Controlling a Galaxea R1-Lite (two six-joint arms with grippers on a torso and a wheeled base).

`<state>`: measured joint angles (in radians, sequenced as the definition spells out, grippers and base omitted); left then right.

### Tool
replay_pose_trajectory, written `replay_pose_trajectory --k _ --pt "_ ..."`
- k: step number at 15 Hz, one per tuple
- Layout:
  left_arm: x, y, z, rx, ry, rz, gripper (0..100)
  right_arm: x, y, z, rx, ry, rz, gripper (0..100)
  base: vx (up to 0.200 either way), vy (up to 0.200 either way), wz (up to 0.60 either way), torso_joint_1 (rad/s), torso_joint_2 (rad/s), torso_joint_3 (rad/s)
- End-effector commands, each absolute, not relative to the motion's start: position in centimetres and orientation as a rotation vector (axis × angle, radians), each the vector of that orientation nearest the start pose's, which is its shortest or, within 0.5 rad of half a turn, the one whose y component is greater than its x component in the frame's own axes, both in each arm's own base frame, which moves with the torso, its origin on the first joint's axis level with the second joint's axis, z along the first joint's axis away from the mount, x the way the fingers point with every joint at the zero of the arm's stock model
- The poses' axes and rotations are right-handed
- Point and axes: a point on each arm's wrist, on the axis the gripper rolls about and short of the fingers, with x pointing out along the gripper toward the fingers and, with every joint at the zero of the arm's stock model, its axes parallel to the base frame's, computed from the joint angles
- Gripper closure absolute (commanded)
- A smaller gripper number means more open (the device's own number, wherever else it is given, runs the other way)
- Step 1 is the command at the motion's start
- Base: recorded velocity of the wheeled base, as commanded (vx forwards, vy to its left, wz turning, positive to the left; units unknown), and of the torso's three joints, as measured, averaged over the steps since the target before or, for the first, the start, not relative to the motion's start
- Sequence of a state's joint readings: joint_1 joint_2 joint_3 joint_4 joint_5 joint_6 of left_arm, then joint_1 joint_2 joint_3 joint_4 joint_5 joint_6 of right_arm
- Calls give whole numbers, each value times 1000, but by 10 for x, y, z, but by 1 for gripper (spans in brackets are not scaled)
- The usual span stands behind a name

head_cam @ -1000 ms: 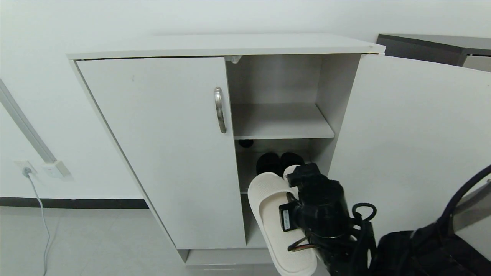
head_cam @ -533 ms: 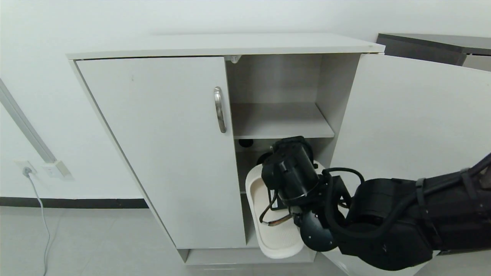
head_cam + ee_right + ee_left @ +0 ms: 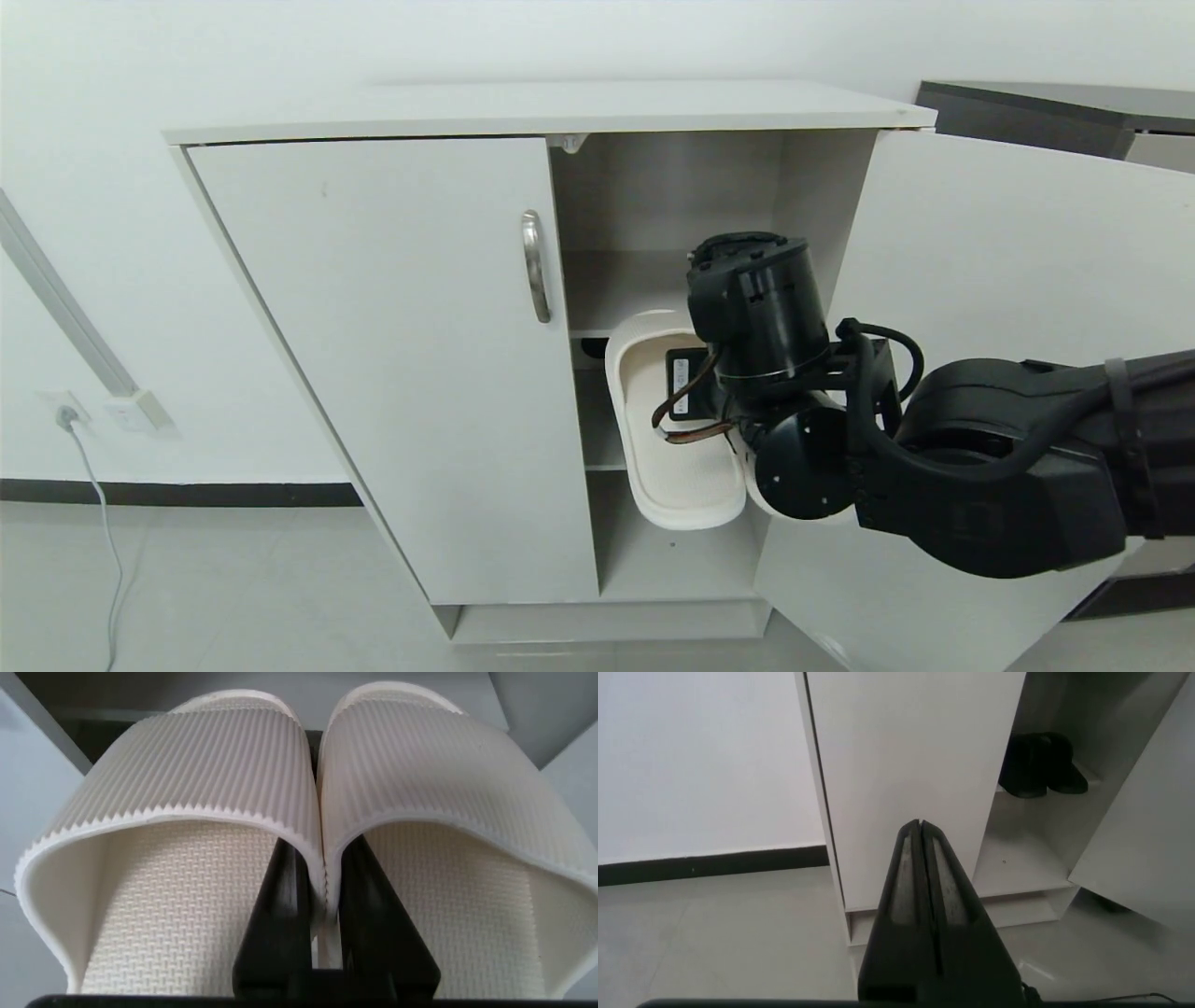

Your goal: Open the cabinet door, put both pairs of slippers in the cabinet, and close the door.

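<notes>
Quick update from the remote station. The big change: the right arm is swinging up slowly. A moment ago it was hanging low in front of the cabinet (image 3: pixel 551 112) with the white slippers (image 3: pixel 672 467) below the opening. Now it's carrying them up into the open right half, toes nosing in around the upper shelf's (image 3: pixel 597 285) front edge and heels still dangling outside, down past the lower shelf. I'm reading that as the second pair going onto the upper shelf. It isn't resting on anything yet, so I'm still looking at pushing it in, letting go, backing out and shutting the door.

Counting, biggest first:
- One cabinet.
- Two doors: the right door (image 3: pixel 990 261) is standing wide open and the left door (image 3: pixel 392 355) is shut.
- Two shelves, plus the bottom board.
- Two pairs of slippers, four in all. The white pair is in the air, and the black slippers (image 3: pixel 1044 763) are already sitting side by side on the lower shelf near its front edge.
- Two grippers. The right gripper (image 3: pixel 322 877) is pinching the two white slippers together by their touching inner walls. The left gripper (image 3: pixel 920 859) is pressed together on nothing, hanging low out in front of the shut door.
- One door handle (image 3: pixel 534 266) that I'm seeing.
</notes>
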<state>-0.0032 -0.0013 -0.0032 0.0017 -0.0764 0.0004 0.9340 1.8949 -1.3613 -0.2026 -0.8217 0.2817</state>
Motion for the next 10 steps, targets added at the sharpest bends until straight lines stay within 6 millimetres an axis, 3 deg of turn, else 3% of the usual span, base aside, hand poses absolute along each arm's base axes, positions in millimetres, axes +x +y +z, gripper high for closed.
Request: replay_pose_trajectory --k 1,6,10 --pt "-23 -2 76 0 -2 -80 100 236 290 232 31 220 79 100 0 0 0 0 0 0" --pt "-23 -2 76 2 -2 -80 100 236 289 230 28 226 80 100 0 0 0 0 0 0" --pt "-23 -2 76 2 -2 -80 100 238 290 227 28 225 77 100 200 0 0 2 4 6"
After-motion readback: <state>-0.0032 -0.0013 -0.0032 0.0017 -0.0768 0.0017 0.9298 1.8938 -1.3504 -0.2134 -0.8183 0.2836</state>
